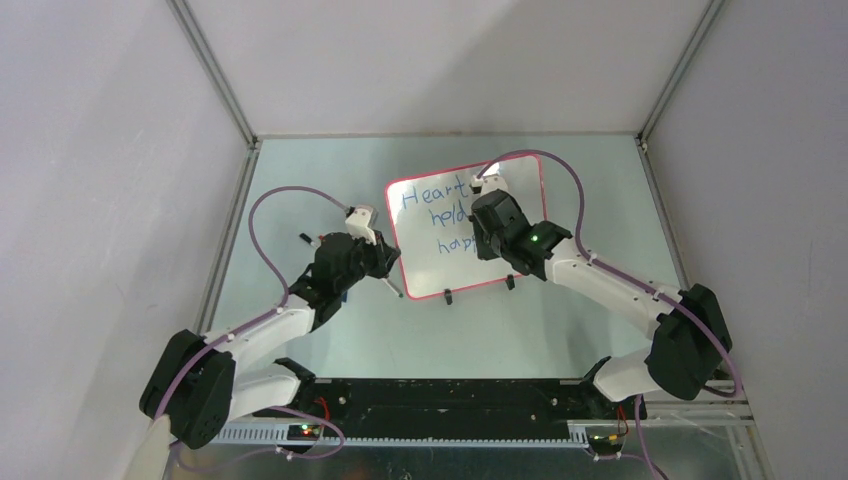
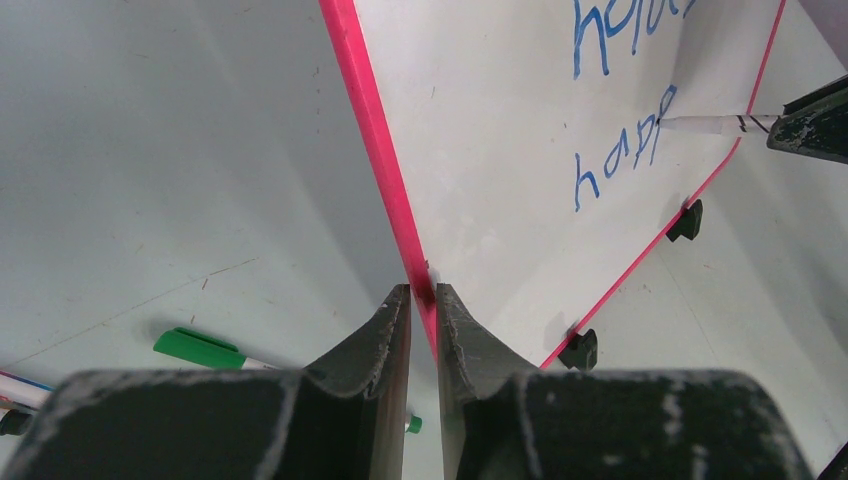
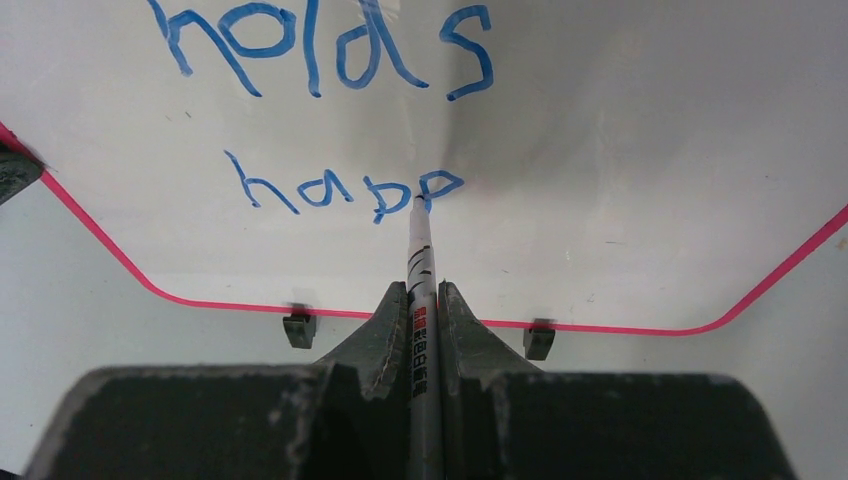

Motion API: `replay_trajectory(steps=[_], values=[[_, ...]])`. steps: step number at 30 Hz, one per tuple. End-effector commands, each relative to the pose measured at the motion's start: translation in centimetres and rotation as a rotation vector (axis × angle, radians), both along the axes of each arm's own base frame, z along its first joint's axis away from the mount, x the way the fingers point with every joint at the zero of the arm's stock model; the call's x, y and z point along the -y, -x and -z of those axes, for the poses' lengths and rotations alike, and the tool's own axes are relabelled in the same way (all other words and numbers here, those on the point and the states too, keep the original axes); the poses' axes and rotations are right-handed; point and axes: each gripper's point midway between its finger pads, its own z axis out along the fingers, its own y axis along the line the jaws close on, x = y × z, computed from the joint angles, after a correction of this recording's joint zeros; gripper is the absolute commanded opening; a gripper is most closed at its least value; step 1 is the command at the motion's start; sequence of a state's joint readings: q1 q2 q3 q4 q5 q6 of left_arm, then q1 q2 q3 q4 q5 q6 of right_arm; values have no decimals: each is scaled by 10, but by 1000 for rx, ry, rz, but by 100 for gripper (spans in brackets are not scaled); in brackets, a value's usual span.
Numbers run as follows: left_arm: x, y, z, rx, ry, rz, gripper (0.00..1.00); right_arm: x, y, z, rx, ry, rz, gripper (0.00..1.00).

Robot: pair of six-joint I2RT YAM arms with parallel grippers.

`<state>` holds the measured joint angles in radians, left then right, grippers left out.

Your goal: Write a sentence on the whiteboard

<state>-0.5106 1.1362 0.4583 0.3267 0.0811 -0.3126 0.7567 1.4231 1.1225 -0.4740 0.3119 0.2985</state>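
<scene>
The whiteboard (image 1: 440, 270) with a red frame stands tilted on two black feet mid-table. Blue lettering (image 1: 440, 215) on it reads "Heart", "holds", "happ". My left gripper (image 2: 422, 295) is shut on the board's left red edge (image 2: 375, 150). My right gripper (image 3: 423, 290) is shut on a white marker (image 3: 420, 260) whose tip touches the board at the last "p" of the third line (image 3: 340, 188). The marker also shows in the left wrist view (image 2: 710, 124). In the top view my right gripper (image 1: 487, 238) covers part of the lettering.
A green-capped pen (image 2: 205, 350) and another pen (image 2: 20, 390) lie on the table left of the board. A dark pen (image 1: 390, 287) lies to the left of my left gripper. Grey walls enclose the table.
</scene>
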Motion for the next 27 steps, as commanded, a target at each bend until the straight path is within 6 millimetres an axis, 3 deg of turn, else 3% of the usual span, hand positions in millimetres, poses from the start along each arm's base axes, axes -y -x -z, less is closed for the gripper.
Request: replay_trajectory(steps=[1,7,19,27], values=[[1,-5,-18,64,5,0,20,-7,-1,-28,57,-71,-18,0],[1,-5,-19,66,5,0,20,-1,1,-46,96,-92,-12,0],[0,-4,-18,66,5,-2,20,14,-5,-60,176,-129,49,0],[1,-4,-18,67,7,1,20,26,-11,-53,197,-113,99,0]])
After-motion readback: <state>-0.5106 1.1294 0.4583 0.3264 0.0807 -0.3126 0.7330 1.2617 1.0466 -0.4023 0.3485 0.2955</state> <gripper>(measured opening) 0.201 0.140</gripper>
